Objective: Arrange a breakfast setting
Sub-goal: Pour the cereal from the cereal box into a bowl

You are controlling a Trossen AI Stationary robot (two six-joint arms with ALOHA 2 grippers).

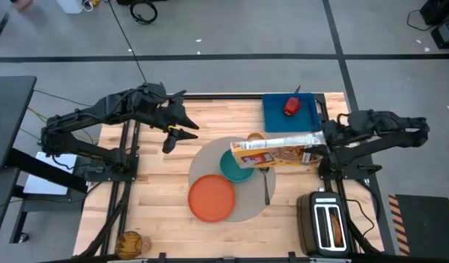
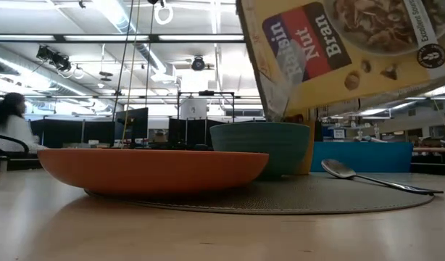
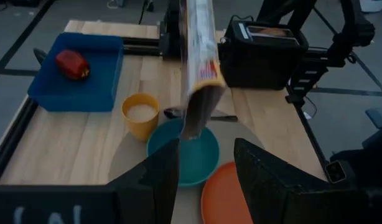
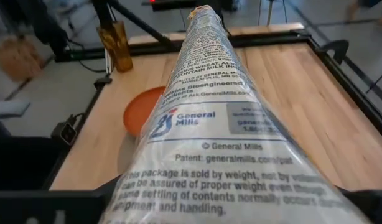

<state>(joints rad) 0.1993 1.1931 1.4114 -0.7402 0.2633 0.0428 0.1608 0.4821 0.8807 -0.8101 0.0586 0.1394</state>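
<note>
Cereal box held over bowl
Box [image 1: 274,152] is clamped by right gripper [image 1: 317,150], tipped above bowl [image 1: 235,169]; left gripper [image 1: 182,126] is held open nearby.

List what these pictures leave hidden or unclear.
- Right end effector: its fingers are partly hidden behind the cereal box in the high and right wrist views.
- Bowl contents: box overlaps it from above; low view shows only its wall.
- Cup: mostly covered by the box in the high view.
</note>
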